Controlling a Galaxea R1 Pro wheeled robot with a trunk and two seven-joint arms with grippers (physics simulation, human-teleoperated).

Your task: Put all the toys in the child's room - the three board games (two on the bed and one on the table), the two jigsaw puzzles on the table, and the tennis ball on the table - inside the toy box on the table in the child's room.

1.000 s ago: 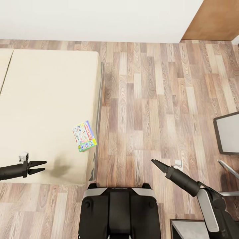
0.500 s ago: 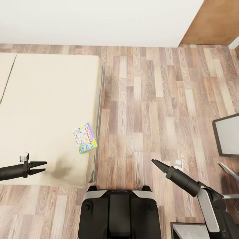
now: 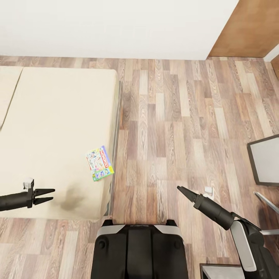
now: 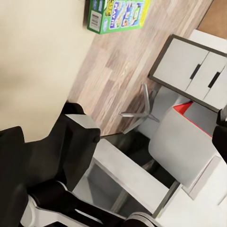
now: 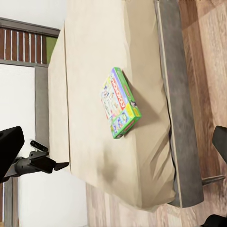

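Observation:
One board game [image 3: 100, 162], a flat box with a green, yellow and blue cover, lies on the beige bed [image 3: 50, 135] close to its floor-side edge. The left wrist view catches the board game [image 4: 118, 14] at the mattress edge, and the right wrist view sees the board game [image 5: 120, 101] from across the floor. My left gripper [image 3: 45, 195] hovers open over the bed's near corner, a short way from the box. Over the wood floor beside the bed, my right gripper [image 3: 184, 192] points toward the box, its fingers spread at the edges of its wrist view.
Wood-plank floor [image 3: 174, 116] runs between the bed and a dark-framed white drawer unit [image 3: 267, 159] at the right. A metal chair leg [image 3: 267, 201] stands near my right arm. A white wall [image 3: 116, 23] and a brown door [image 3: 252, 27] close the far side.
The whole head view has slid a little, bed and box sitting lower in the picture, so the camera moved. Both arms hold the same pose.

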